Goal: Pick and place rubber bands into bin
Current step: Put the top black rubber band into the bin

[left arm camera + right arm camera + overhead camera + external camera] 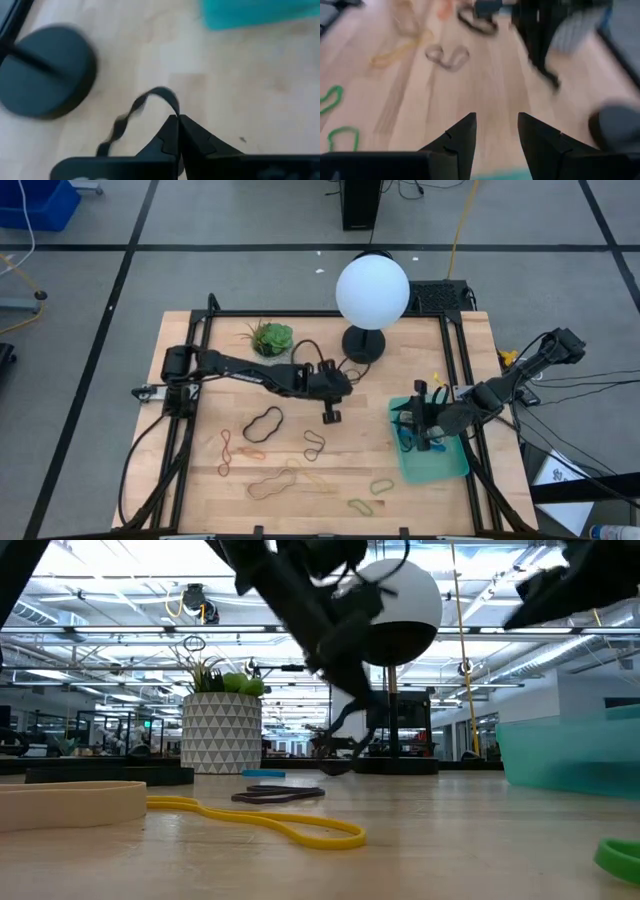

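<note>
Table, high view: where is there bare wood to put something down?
Bare wood lies between the left hand and the bin, and left of the plant pot. The front of the table is crowded with rubber bands.

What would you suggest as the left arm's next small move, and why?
Probably carry its catch toward the bin. The left gripper is shut on a black rubber band, which dangles above the bare table, and the bin's teal edge lies just ahead. The right gripper is open over the bin's side, so the left arm should likely approach with care.
</note>
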### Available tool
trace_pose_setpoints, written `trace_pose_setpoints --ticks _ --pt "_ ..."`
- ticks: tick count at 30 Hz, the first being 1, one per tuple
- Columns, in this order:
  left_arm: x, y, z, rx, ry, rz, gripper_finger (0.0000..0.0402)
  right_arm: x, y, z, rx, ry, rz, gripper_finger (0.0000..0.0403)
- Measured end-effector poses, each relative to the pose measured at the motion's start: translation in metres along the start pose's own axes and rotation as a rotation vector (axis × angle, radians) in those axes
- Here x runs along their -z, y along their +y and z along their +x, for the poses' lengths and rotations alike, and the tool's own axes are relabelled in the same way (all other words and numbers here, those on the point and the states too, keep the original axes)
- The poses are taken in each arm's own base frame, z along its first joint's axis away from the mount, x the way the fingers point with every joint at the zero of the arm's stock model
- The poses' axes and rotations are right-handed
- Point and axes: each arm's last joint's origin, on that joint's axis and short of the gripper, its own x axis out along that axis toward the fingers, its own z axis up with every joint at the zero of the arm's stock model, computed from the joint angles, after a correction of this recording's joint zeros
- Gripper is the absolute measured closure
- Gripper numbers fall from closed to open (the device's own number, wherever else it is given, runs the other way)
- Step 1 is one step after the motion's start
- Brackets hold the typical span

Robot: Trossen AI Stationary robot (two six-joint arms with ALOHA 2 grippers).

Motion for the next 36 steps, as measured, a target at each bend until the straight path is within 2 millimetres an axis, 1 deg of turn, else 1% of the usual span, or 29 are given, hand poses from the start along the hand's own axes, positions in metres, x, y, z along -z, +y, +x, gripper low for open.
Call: trace_pose_setpoints --ticks 4,7,9,12,16,20,23,27,29,33,36 --pt "-0.012 -0.016 -0.013 0.056 -0.097 -0.008 0.0386 0.000 0.006 0.009 -0.014 -0.173 -0.145 0.0269" --pt "-0.018 -0.025 -0.018 0.072 -0.147 0.000 0.0395 0.006 0.010 0.017 0.000 -0.285 -0.228 0.0271" --pt "-0.020 -0.029 -0.020 0.085 -0.171 0.000 0.0394 0.013 0.011 0.023 0.025 -0.339 -0.260 0.0271" --pt "-0.022 -0.033 -0.022 0.093 -0.195 0.004 0.0386 0.022 0.009 0.030 0.085 -0.395 -0.253 0.0271" --pt "-0.023 -0.034 -0.022 0.097 -0.199 0.005 0.0393 0.034 0.005 0.042 0.127 -0.385 -0.246 0.0271" --pt "-0.025 -0.036 -0.023 0.149 -0.220 0.007 0.0391 0.038 0.000 0.055 0.171 -0.342 -0.235 0.0271" --pt "-0.025 -0.036 -0.023 0.153 -0.220 0.008 0.0386 0.037 -0.004 0.063 0.205 -0.343 -0.216 0.0271" --pt "-0.025 -0.036 -0.023 0.153 -0.220 0.008 0.0396 0.038 -0.009 0.072 0.240 -0.342 -0.201 0.0271" --pt "-0.025 -0.036 -0.023 0.154 -0.220 0.008 0.0393 0.038 -0.010 0.076 0.251 -0.342 -0.194 0.0271" --pt "-0.025 -0.036 -0.023 0.154 -0.219 0.008 0.0382 0.038 -0.012 0.084 0.201 -0.340 -0.188 0.0271" --pt "-0.024 -0.036 -0.023 0.154 -0.219 0.009 0.0389 0.035 -0.012 0.089 0.210 -0.333 -0.176 0.0271"
